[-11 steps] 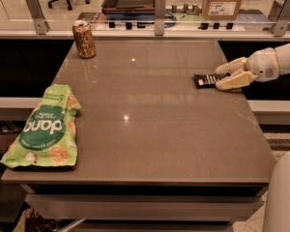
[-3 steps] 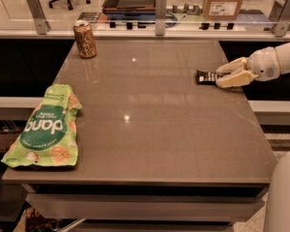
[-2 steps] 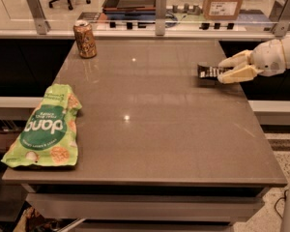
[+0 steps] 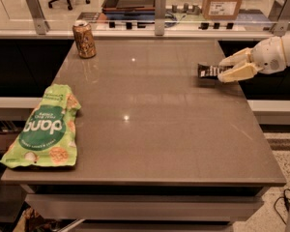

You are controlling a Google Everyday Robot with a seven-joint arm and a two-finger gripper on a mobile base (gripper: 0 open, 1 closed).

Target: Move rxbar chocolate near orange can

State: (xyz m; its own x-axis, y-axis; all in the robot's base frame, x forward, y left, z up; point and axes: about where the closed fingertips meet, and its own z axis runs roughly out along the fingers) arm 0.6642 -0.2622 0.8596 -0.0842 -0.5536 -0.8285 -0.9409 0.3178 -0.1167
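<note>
The green snack bag (image 4: 43,129) lies at the front left corner of the table (image 4: 150,144). The orange can (image 4: 84,39) stands upright at the far left corner. Near the right edge, the gripper (image 4: 221,70) holds the rxbar chocolate (image 4: 207,71), jaws closed on its right end.

One camera view covers the scene. The camera sits above the near edge of the surface (image 4: 150,129) and faces forward and downward across it. Range is medium: the whole top is in frame, with the near edge low in the picture and the far edge high, and the floor and a cardboard box (image 4: 223,1) lie beyond. Far left stands the orange can (image 4: 84,39). Near left lies the green bag (image 4: 46,127). The pincer (image 4: 224,70) enters from the right edge, far right, clasping the rxbar chocolate (image 4: 208,71).
</note>
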